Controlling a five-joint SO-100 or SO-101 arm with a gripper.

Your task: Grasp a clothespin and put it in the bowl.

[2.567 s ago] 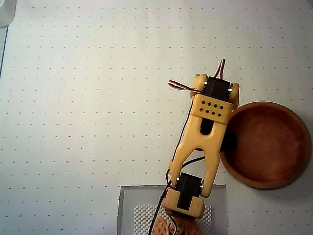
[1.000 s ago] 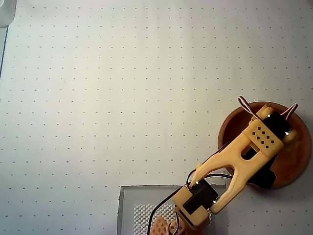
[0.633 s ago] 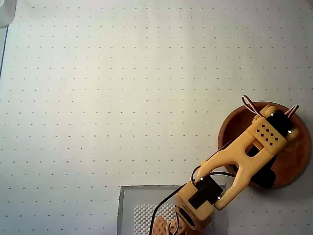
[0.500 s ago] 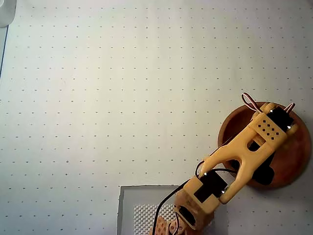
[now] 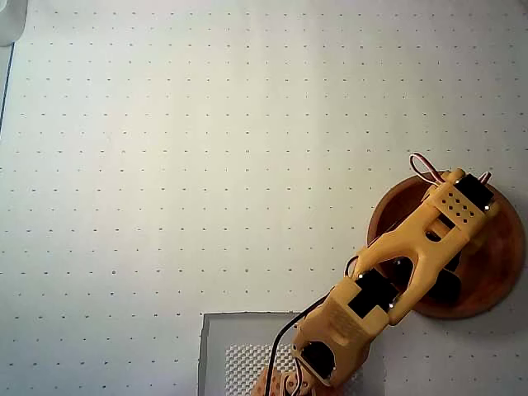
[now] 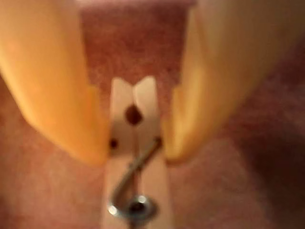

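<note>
In the wrist view the light-wood clothespin (image 6: 147, 98) stands upright between my two yellow fingers (image 6: 57, 95), its metal coil low in the picture. My gripper (image 6: 137, 153) is shut on the clothespin, both tips pressing its sides. Behind it, the reddish-brown inside of the bowl (image 6: 228, 181) fills the background. In the overhead view the bowl (image 5: 497, 268) sits at the right edge of the table and my yellow arm (image 5: 417, 247) reaches over it from the lower middle. From above, the wrist hides the gripper and the clothespin.
A white dotted mat (image 5: 206, 148) covers the table. The arm's grey base plate (image 5: 219, 346) lies at the bottom edge, left of the bowl. A pale object (image 5: 10, 21) shows in the top left corner.
The arm has swung right, from beside the bowl's left rim to over the bowl. In the last second the wrist has edged further over the bowl.
</note>
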